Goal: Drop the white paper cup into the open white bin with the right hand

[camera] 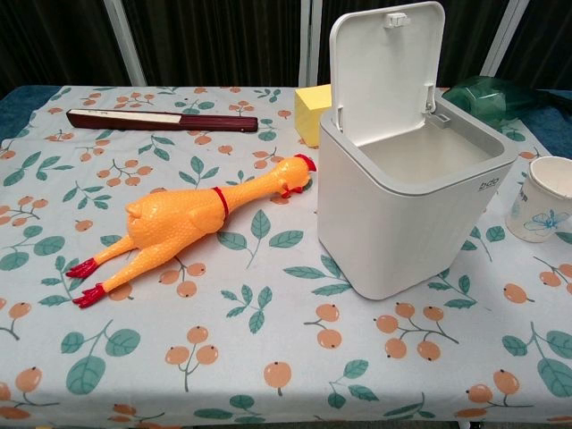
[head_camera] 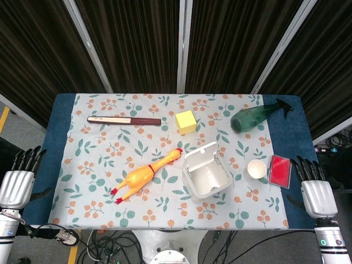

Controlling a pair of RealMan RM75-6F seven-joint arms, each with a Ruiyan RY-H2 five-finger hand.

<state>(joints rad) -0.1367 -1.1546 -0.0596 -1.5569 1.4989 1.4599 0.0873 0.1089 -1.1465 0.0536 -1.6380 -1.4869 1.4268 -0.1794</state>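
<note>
Now: white bin (camera: pixel 407 223) lid up, inside bare; paper cup (camera: pixel 542 201) upright beside; right hand (head_camera: pixel 315 190) fingers apart, holding nothing.

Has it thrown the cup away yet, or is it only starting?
Only starting. The bin is open with nothing visible inside. The cup stands on the table to its right, untouched. The right hand holds nothing, off the table's edge. Grasping, carrying and dropping remain.

Two silver robot hands with black fingers

The left hand (head_camera: pixel 16 184) and right hand (head_camera: pixel 316 192) each have a ribbed silver-grey back, dark fingers and a pale wrist; the right wrist carries a small green-ringed round mark.
</note>
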